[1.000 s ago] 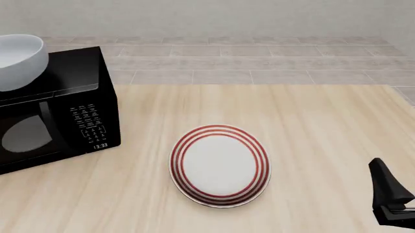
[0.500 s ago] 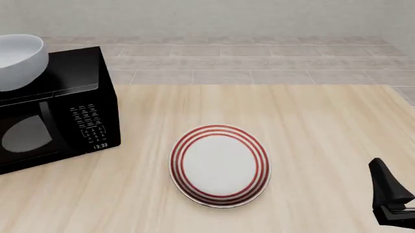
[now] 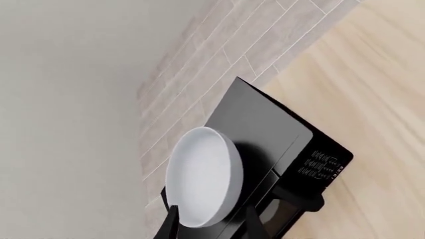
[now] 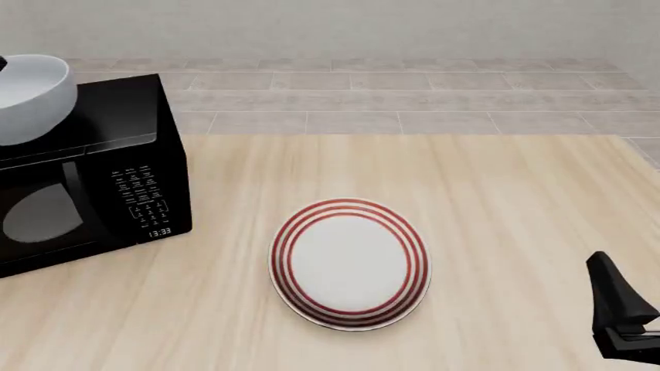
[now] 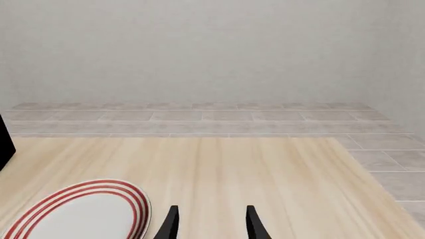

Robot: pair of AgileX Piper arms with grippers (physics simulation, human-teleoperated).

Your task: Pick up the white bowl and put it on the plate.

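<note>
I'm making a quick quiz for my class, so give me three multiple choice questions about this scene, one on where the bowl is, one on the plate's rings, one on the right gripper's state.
1. Where does the white bowl sit?
A. on the plate
B. on top of the microwave
C. on the floor

2. How many red rings does the plate carry?
A. one
B. three
C. five

3. What is the right gripper doing?
A. open, holding nothing
B. shut on the bowl
C. shut on the plate

Answers:
1 B, the front view shows the bowl resting on the black microwave's top.
2 B, three concentric red rings run near the rim.
3 A, the right wrist view shows its fingers apart over bare table.
</note>
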